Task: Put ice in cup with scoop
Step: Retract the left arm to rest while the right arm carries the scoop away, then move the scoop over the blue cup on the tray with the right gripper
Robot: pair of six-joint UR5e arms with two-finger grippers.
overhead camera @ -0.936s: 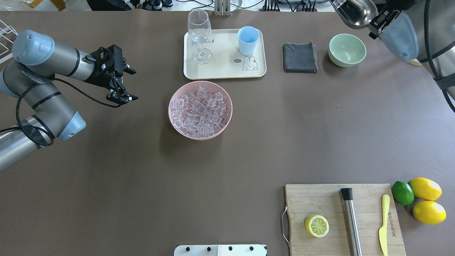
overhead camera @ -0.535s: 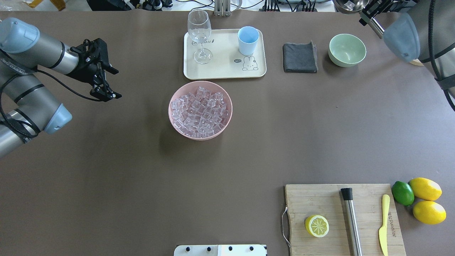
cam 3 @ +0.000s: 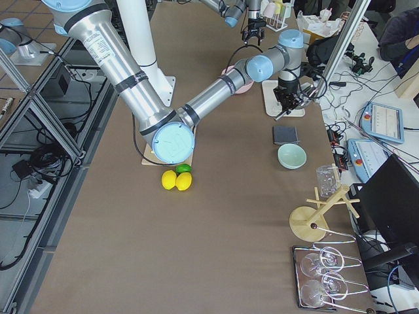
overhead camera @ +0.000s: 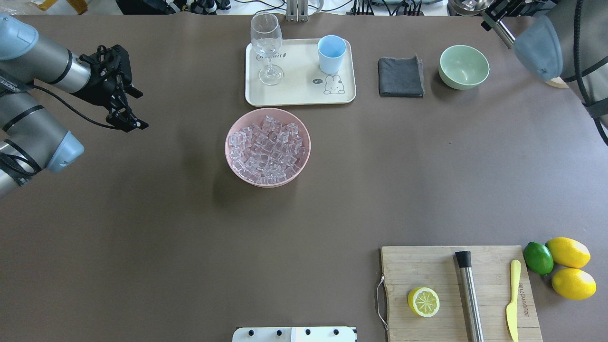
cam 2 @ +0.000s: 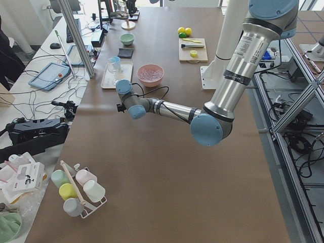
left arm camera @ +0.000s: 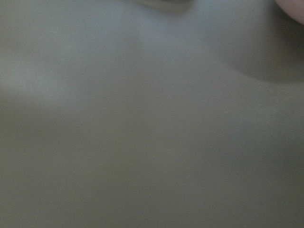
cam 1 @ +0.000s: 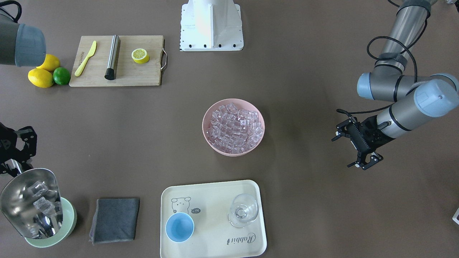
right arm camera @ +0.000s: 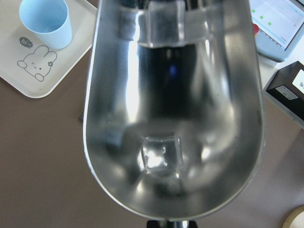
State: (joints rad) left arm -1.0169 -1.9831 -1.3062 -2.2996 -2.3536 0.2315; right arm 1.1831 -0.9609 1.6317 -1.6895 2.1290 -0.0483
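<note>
My right gripper (cam 1: 15, 162) is shut on the handle of the steel scoop (cam 1: 31, 202), which hangs above the pale green bowl (cam 1: 70, 219). The trough holds a few cubes of ice (right arm camera: 161, 153). More ice (overhead camera: 267, 146) fills the pink bowl (overhead camera: 304, 128) at mid-table. The light-blue cup (overhead camera: 331, 53) stands upright on the cream tray (overhead camera: 294, 92), left of the scoop (overhead camera: 468, 4) in the overhead view. My left gripper (overhead camera: 129, 125) hovers open and empty over bare table, well left of the pink bowl.
A clear wine glass (overhead camera: 266, 45) shares the tray with the cup. A folded grey cloth (overhead camera: 401, 77) lies between tray and green bowl. Near right, a wooden board (overhead camera: 427, 266) carries a lemon half, a steel cylinder (overhead camera: 469, 297) and a yellow knife; two lemons and a lime sit beside it.
My left arm has pulled back to the left, away from the pink bowl. The scoop has risen and shifted toward the far table edge, its trough turning level.
</note>
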